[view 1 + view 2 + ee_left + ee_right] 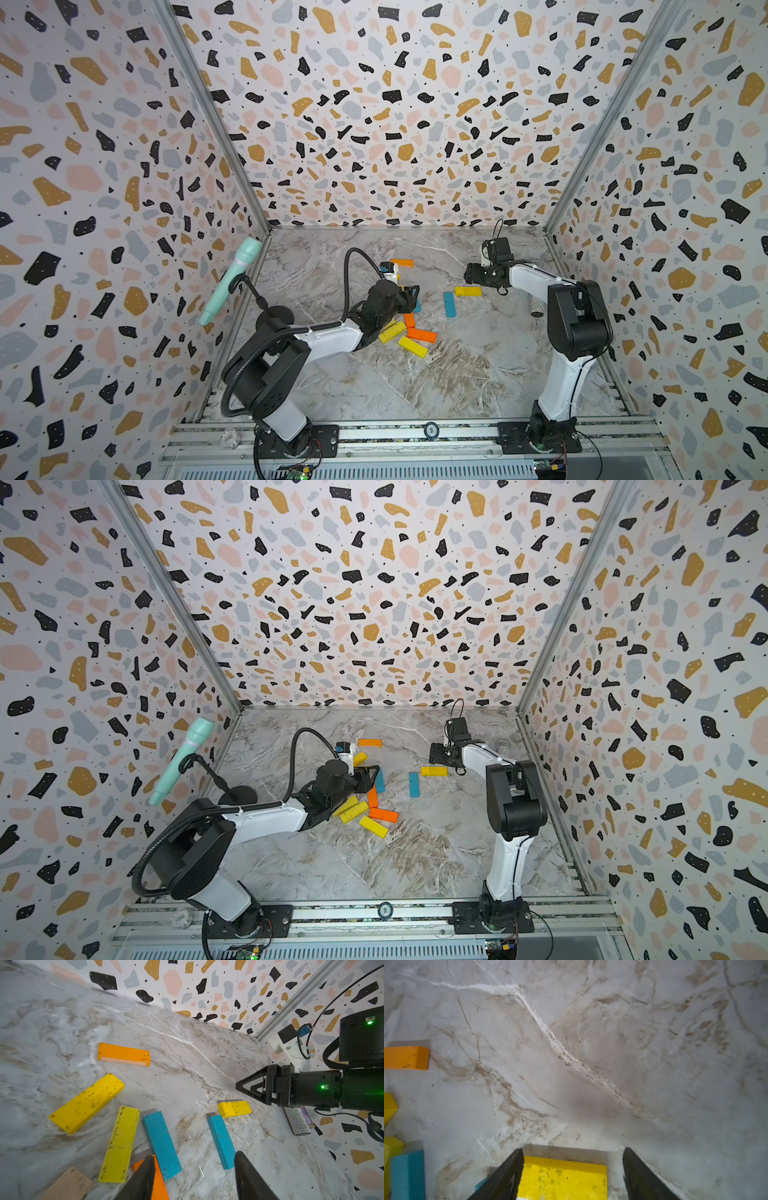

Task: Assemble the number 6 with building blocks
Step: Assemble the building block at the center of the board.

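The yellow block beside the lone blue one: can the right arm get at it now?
Probably yes: the right end effector hangs open astride the yellow block; nothing lies on it, and the blue block only sits beside one end.

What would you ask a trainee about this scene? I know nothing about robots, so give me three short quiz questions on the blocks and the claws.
1. Which colour is the block that the right gripper straddles? A teal, B yellow, C orange.
2. True or false: the far orange block touches no other block.
3. How many teal blocks does the left wrist view show?
Key: 1 B, the yellow block; 2 true; 3 two.
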Available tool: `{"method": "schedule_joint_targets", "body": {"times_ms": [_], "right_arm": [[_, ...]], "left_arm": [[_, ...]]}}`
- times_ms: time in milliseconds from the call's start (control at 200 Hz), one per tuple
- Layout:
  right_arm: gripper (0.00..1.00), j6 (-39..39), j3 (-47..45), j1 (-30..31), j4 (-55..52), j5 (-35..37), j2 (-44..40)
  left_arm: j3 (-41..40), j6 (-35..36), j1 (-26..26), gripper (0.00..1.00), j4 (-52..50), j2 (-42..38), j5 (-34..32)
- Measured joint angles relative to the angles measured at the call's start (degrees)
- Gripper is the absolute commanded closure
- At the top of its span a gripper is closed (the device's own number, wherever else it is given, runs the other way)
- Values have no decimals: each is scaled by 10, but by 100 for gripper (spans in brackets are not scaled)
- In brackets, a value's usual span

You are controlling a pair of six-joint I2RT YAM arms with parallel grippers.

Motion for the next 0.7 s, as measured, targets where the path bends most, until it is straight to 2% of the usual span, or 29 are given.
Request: {"method": "schedule_joint_targets", "body": {"times_ms": [275, 701], "right_arm": [[22, -6, 33, 12, -16, 13, 39], [23, -20, 28, 35, -27, 36, 45]], "left_arm": [[30, -19, -22, 47, 13, 78, 27], [34, -23, -28, 47, 26, 101, 41]]}}
